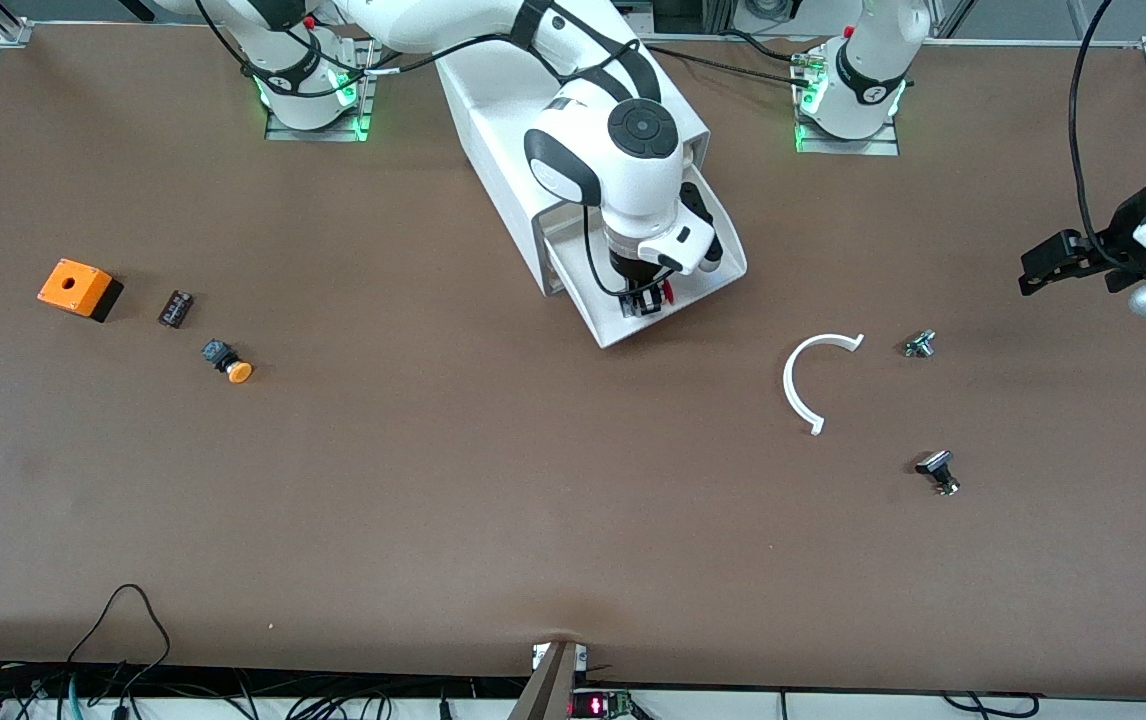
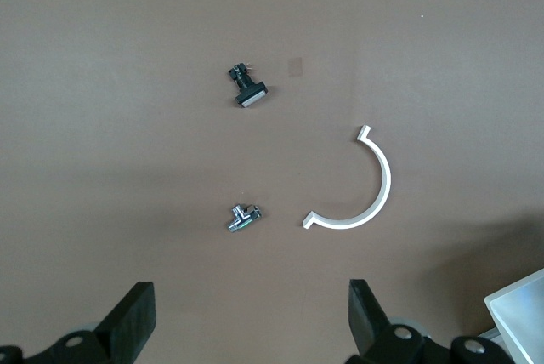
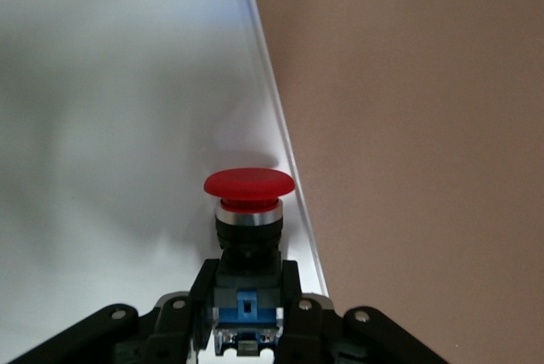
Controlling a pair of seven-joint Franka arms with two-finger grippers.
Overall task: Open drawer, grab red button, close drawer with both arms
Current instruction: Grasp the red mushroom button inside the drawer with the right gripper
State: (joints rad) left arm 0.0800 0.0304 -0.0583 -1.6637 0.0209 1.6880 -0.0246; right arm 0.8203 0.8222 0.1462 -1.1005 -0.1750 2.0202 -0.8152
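Observation:
The white drawer (image 1: 678,305) stands pulled out of the white box cabinet (image 1: 493,130) at mid-table. My right gripper (image 1: 645,298) is over the drawer and shut on the red-capped button (image 1: 666,291). In the right wrist view the button (image 3: 248,184) shows with its black-and-blue body clamped between the fingers (image 3: 202,292) above the drawer floor (image 3: 110,126). My left gripper (image 1: 1043,265) is open and empty, hanging in the air over the table at the left arm's end. In the left wrist view its fingers (image 2: 136,317) stand wide apart over the table, with the white C-shaped ring and two small metal parts in view.
A white C-shaped ring (image 1: 803,385) lies near the drawer, toward the left arm's end, with two small metal parts (image 1: 919,344) (image 1: 938,470). An orange box (image 1: 78,288), a small black part (image 1: 175,308) and an orange-capped button (image 1: 229,362) lie toward the right arm's end.

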